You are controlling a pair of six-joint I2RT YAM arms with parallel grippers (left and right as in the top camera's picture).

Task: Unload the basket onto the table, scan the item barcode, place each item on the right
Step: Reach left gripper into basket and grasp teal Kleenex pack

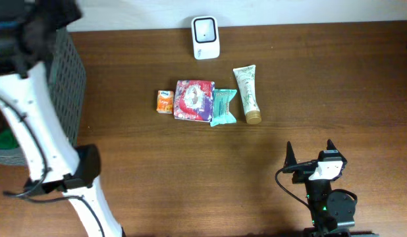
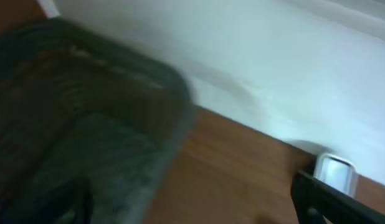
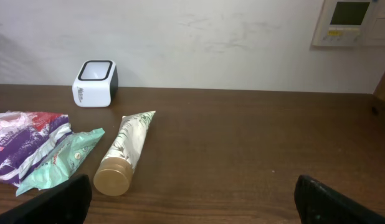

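A white barcode scanner (image 1: pixel 205 37) stands at the table's back edge. In front of it lie, in a row, a small orange pack (image 1: pixel 164 102), a red and purple packet (image 1: pixel 194 100), a teal packet (image 1: pixel 223 106) and a cream tube (image 1: pixel 247 94) with a gold cap. My left gripper (image 1: pixel 39 26) hangs high over the grey mesh basket (image 1: pixel 65 79) at the far left. In the left wrist view its fingers (image 2: pixel 323 199) stand wide apart with nothing between them. My right gripper (image 1: pixel 310 153) is open and empty near the front edge, right of the tube (image 3: pixel 125 152).
Something green (image 1: pixel 4 139) lies inside the basket (image 2: pixel 86 124). The left arm's white links (image 1: pixel 32 131) cross the front left of the table. A white control panel (image 3: pixel 348 22) hangs on the wall behind. The scanner (image 3: pixel 95 83) faces up.
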